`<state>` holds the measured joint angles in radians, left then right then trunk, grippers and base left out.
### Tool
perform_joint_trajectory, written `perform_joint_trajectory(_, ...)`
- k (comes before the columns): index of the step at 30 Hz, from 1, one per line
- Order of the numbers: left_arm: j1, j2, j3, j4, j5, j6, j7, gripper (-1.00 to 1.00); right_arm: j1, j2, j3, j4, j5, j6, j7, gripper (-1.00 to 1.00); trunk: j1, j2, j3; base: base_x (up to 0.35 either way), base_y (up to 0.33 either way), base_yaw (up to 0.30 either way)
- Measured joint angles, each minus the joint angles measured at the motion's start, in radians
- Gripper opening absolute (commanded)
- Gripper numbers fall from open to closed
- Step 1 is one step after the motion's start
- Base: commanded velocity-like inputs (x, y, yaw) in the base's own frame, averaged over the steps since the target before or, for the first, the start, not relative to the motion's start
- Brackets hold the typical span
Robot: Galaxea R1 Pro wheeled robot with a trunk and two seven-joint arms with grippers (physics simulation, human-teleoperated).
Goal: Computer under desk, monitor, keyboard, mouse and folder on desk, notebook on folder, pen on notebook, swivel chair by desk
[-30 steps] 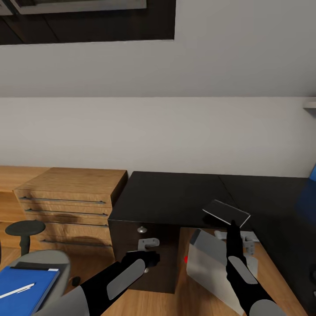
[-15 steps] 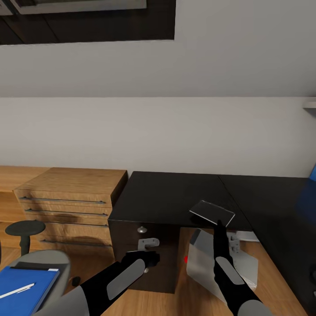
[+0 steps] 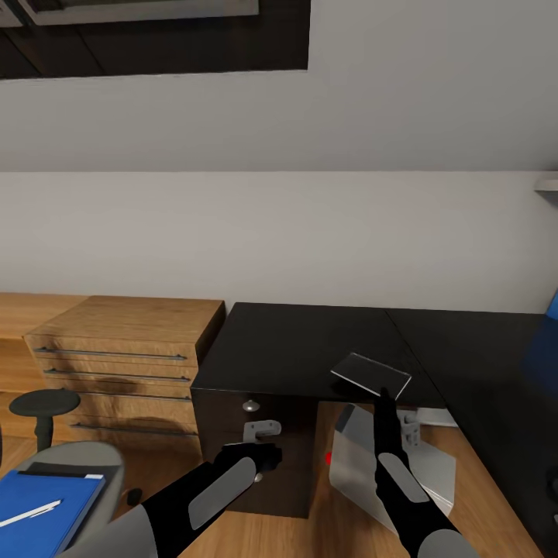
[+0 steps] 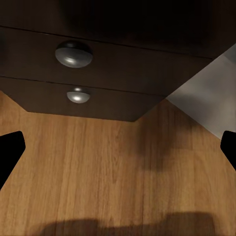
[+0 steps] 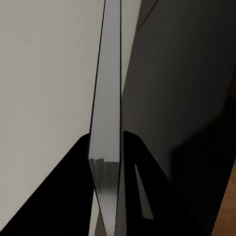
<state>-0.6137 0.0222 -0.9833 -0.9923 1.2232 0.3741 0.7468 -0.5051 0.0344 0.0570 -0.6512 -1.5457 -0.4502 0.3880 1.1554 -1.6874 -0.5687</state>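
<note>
Bench (image 3: 294, 341) is a matte black L-shaped slab, its top bare ahead of both hands; no monitor, keyboard or mouse can be made out on it, so most of the task looks undone. Computer (image 3: 364, 465), a pale grey hard-edged box with a red light, sits under the bench just below the right hand (image 3: 382, 399), so that part looks OK. Swivel chair (image 3: 70, 465), with a grey rounded seat, is left of the left hand (image 3: 263, 453) and carries the glossy blue folder (image 3: 46, 511) with the thin white pen (image 3: 31, 513) on it, not yet moved. Right hand pinches a thin rigid grey slab (image 3: 370, 374) by its edge, held flat over the bench's near edge; the layered edge in the right wrist view (image 5: 109, 98) suggests the notebook. Left hand's fingers are spread wide and hold nothing.
</note>
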Motion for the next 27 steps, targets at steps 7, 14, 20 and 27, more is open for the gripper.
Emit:
perform_joint_trajectory(7,0.0,0.0,0.0,0.0,0.0,-0.001,0.0,1.0,0.001,0.001,0.0,0.0,-0.001,0.0,0.0,-1.0,0.0,0.0,0.0,-0.003,0.0,0.0)
perform_joint_trajectory(14,0.0,0.0,0.0,0.0,0.0,0.0,0.0,1.0,0.0,0.003,0.001,0.004,-0.004,-0.002,0.0,-1.0,0.0,0.0,0.0,-0.11,0.041,0.0)
perform_joint_trajectory(20,0.0,0.0,0.0,0.0,0.0,0.0,0.0,1.0,0.0,0.003,0.001,0.006,-0.006,-0.003,-0.002,-1.0,0.0,0.0,0.0,-0.23,0.106,0.042)
perform_joint_trajectory(27,0.0,0.0,0.0,0.0,0.001,0.0,0.0,1.0,0.0,0.003,0.001,0.006,-0.005,-0.004,-0.003,-1.0,0.0,0.0,0.0,-0.068,0.028,0.212)
